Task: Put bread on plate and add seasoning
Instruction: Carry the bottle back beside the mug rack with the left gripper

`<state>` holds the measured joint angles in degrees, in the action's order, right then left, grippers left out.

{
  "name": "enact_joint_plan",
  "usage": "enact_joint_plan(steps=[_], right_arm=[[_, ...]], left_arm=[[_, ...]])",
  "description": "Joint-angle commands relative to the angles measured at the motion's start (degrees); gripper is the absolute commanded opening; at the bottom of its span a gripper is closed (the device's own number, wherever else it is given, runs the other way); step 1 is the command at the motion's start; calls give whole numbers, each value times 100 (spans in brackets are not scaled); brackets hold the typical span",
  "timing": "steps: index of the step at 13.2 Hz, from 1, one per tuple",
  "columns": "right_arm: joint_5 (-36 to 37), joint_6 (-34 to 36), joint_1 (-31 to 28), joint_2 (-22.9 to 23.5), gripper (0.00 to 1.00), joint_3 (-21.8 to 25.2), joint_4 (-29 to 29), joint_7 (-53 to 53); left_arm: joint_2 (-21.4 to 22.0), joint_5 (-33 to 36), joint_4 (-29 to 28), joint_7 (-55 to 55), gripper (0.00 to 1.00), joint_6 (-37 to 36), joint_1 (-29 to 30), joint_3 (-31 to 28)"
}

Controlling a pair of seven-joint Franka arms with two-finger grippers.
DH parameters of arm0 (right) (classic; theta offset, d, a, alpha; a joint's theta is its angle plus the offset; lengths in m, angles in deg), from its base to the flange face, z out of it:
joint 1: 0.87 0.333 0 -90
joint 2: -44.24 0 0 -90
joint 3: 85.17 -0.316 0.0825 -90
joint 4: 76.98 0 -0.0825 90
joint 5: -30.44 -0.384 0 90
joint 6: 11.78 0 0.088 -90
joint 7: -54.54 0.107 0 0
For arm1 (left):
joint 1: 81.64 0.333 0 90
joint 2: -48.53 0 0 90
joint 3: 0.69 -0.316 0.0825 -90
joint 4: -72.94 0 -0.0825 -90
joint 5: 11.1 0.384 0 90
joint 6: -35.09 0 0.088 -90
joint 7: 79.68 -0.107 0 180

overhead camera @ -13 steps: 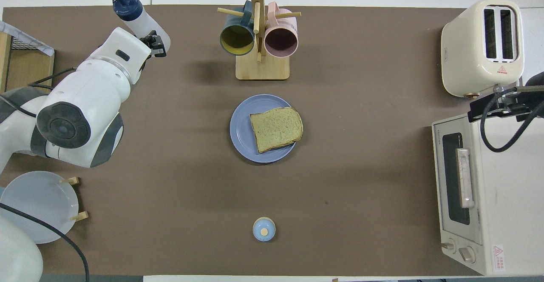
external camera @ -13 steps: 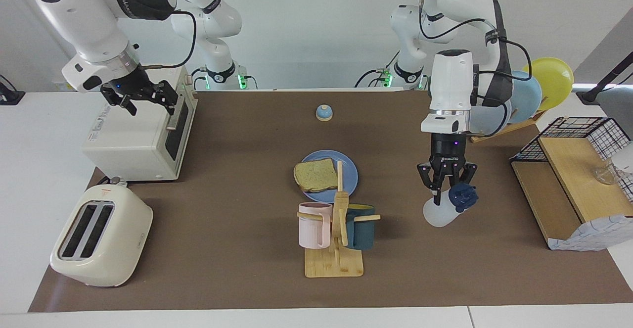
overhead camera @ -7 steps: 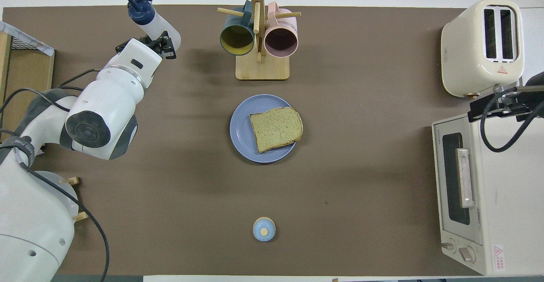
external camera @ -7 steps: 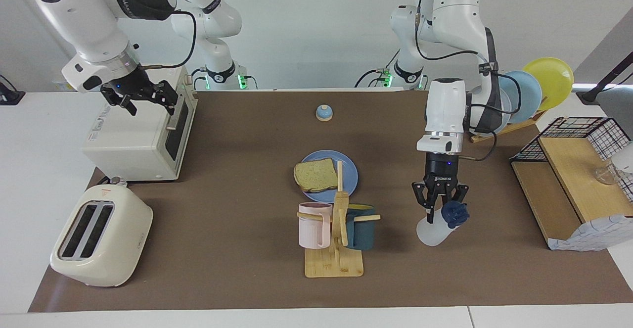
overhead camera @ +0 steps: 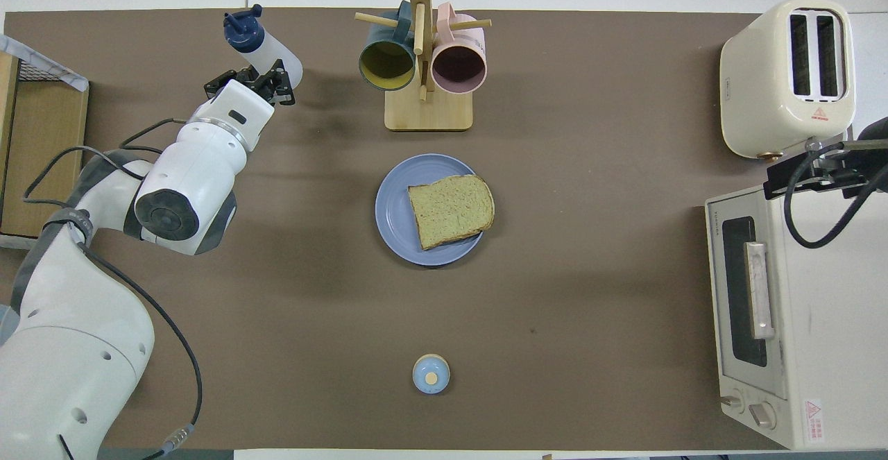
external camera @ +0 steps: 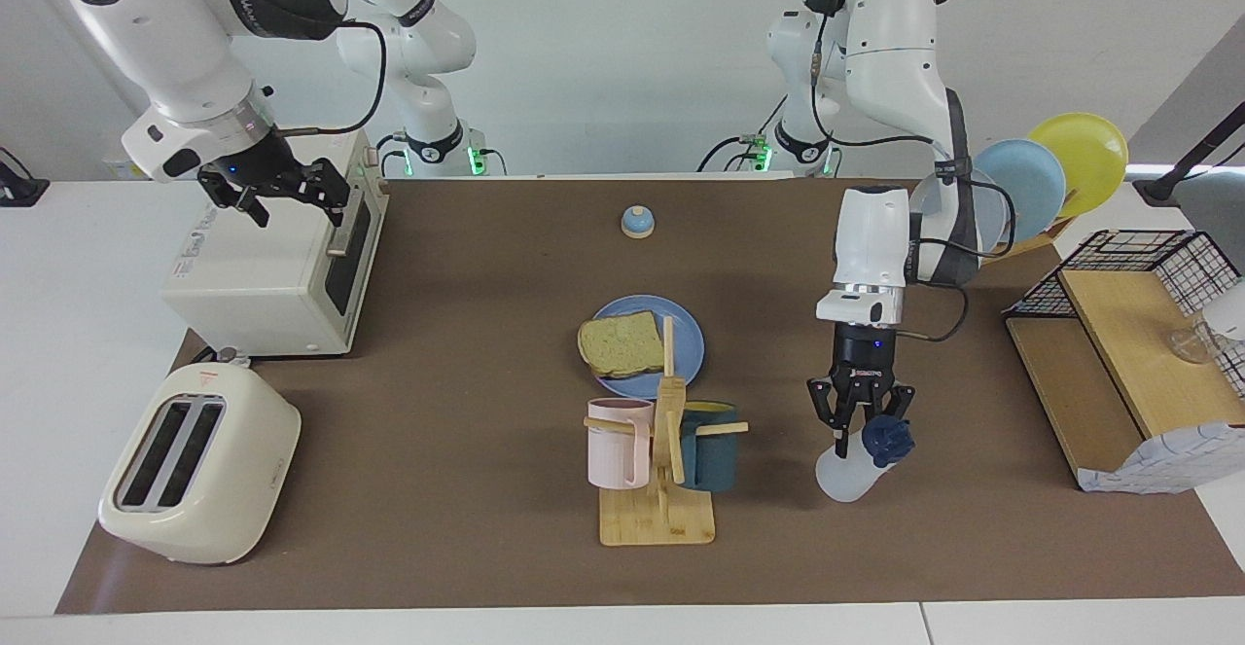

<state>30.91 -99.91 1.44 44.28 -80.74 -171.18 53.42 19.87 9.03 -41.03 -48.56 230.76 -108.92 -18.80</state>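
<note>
Fingers of the left gripper are pinched tight on the seasoning, a translucent white bottle with a dark blue cap, gripped just below that cap; the bottle hangs tilted from them, its cap up beside the fingertips and its rounded base lower, and whether that base touches the brown table mat or hangs just clear of it is hard to judge from either view. From the grip, the wooden mug rack with its pink mug and dark teal mug stands beside the bottle toward the right arm's end of the table. Nearer to the robots than the rack lies the plate, medium blue and flat on the mat, well apart from the left fingers, with the bread resting on it, one corner of the slice overhanging the rim. Nearer the robots again sits a small blue-domed bell. Toward the left arm's end from the grip are a wooden shelf with a wire basket and a rack of standing plates. Over the toaster oven, the right gripper waits with its fingers spread wide and nothing between them. A cream toaster sits farther from the robots than the oven.
</note>
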Motion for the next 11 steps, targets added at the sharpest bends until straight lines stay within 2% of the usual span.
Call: enact_joint_plan(steps=[1,11], right_arm=[[33,-29,-56,-65,100,-30,-55,-107],[33,-29,-56,-65,100,-30,-55,-107]], left_arm=[[-228,9,191,-27,0,234,-40,-131],[-386,105,139,-132,0,340,-57,-175]])
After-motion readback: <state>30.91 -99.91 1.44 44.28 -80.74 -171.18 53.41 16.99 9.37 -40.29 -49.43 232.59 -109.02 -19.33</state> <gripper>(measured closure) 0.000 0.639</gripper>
